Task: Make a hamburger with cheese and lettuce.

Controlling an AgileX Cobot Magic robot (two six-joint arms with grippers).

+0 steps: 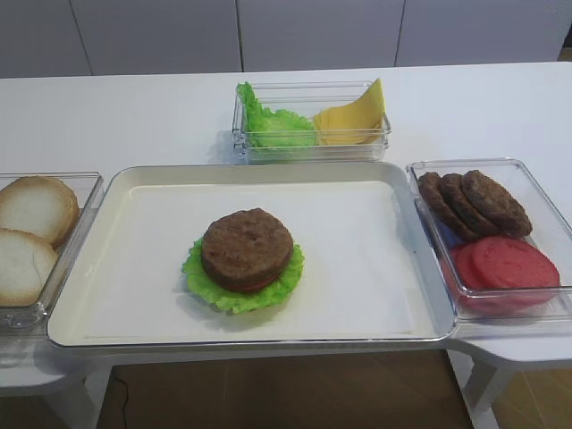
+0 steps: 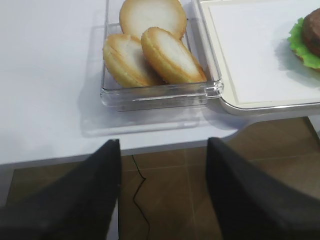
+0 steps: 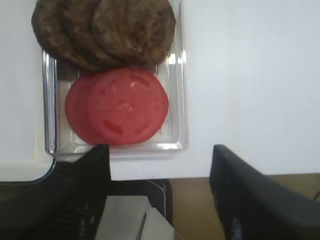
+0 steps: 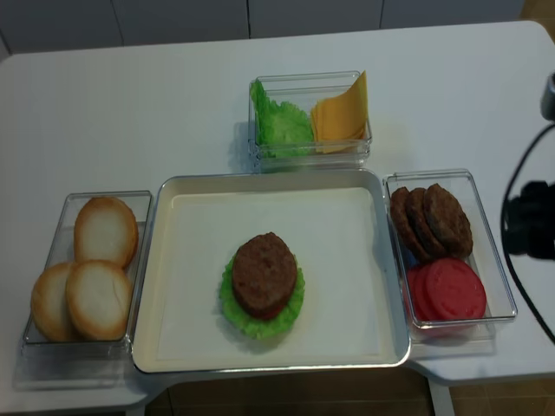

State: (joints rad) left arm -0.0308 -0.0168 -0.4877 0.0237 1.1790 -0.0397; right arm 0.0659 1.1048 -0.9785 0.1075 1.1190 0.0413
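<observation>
The hamburger [image 1: 243, 259] lies in the middle of the cream tray [image 1: 268, 172]: a brown patty over a red tomato slice on a frilly green leaf. It also shows from above as hamburger [image 4: 263, 282], and its edge as hamburger [image 2: 307, 37]. Cheese [image 1: 353, 121] slices and loose lettuce [image 1: 273, 125] share a clear box behind the tray. My right gripper [image 3: 160, 149] hangs open and empty beyond the table's front edge, just short of the tomato box. My left gripper [image 2: 163, 142] is open and empty too, off the front edge near the bun box.
A clear box [image 2: 160, 95] left of the tray holds three bun halves [image 2: 150, 45]. Another clear box [image 3: 182, 100] on the right holds brown patties [image 3: 110, 30] and red tomato slices [image 3: 122, 107]. A dark arm part with a cable [image 4: 529, 230] shows at the right edge.
</observation>
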